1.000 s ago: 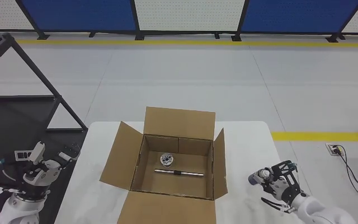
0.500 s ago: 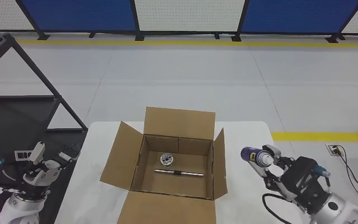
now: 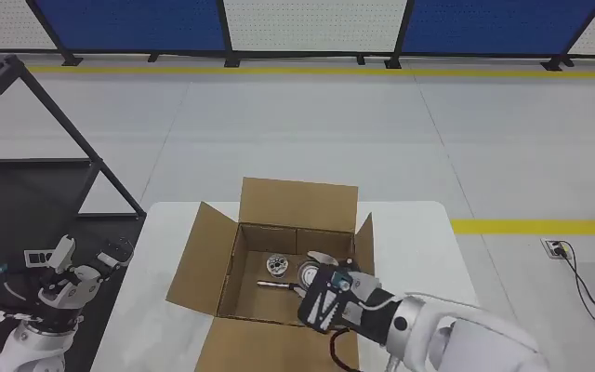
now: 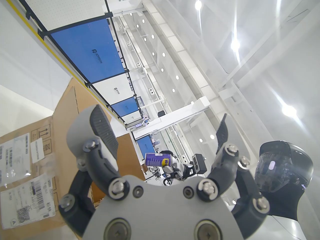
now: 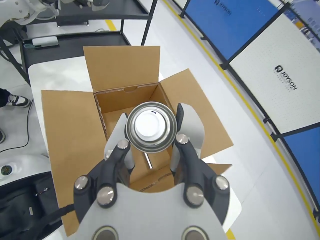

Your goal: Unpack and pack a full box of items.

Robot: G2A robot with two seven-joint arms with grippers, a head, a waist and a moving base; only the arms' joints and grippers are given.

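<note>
The left pincer [image 3: 88, 253] sits just beside the left edge of the white desk [image 3: 149, 321]. Its own wrist view shows its two fingers [image 4: 101, 128] spread wide with nothing between them. Right beside this pincer is the outside of a brown box flap with paper labels [image 4: 23, 196] stuck on it. Far off, past the wide fingers, you can see the can from the side: it is purple with a yellow patch.

In the middle of the desk stands the cardboard box [image 3: 299, 206], with all four flaps folded out. The box lies to the right of the left pincer.

From above, the right pincer [image 3: 314, 272] hangs over the open box, on its right side. Down inside the box, next to this pincer, lie a round metal part [image 3: 277, 265] and a thin metal rod [image 3: 297, 286], near each other.

The right wrist view looks straight down along the can [image 5: 151, 126]. You see its round shiny end with a white middle. The right pincer's fingers press on both sides of the can and hold it tight. Under the can is the box floor, and one end of the rod pokes out below it.
</note>
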